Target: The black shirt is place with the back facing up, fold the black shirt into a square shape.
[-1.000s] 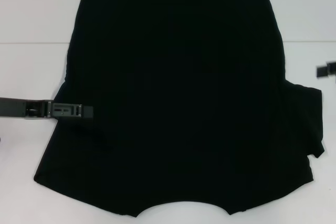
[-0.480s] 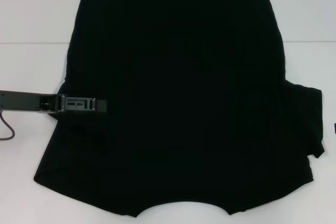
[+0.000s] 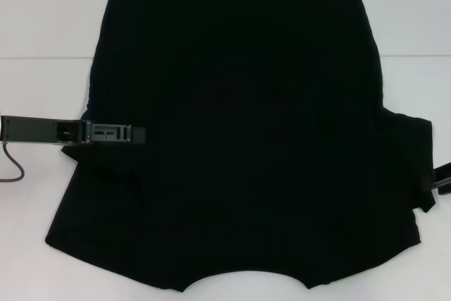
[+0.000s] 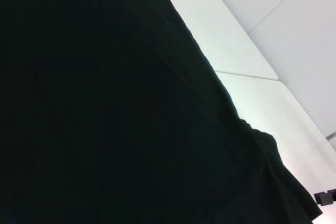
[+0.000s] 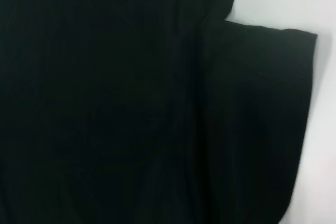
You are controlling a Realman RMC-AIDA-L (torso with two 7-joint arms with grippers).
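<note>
The black shirt (image 3: 246, 139) lies flat on the white table (image 3: 49, 19), its curved neckline (image 3: 246, 281) at the near edge and its hem at the far edge. It fills most of the left wrist view (image 4: 105, 103) and the right wrist view (image 5: 131, 103). My left gripper (image 3: 141, 134) reaches in from the left, well above the shirt's left part. The fabric under it shows a crease. My right gripper (image 3: 442, 177) just shows at the right edge, beside the spread right sleeve (image 3: 412, 160). That sleeve also shows in the right wrist view (image 5: 257, 114).
A thin cable (image 3: 14, 167) hangs under my left arm on the left. A seam (image 3: 42, 58) runs across the table top. Bare white table lies left and right of the shirt.
My left gripper has moved to the right, farther over the shirt. My right gripper left the upper right edge and now shows lower, by the right sleeve.
</note>
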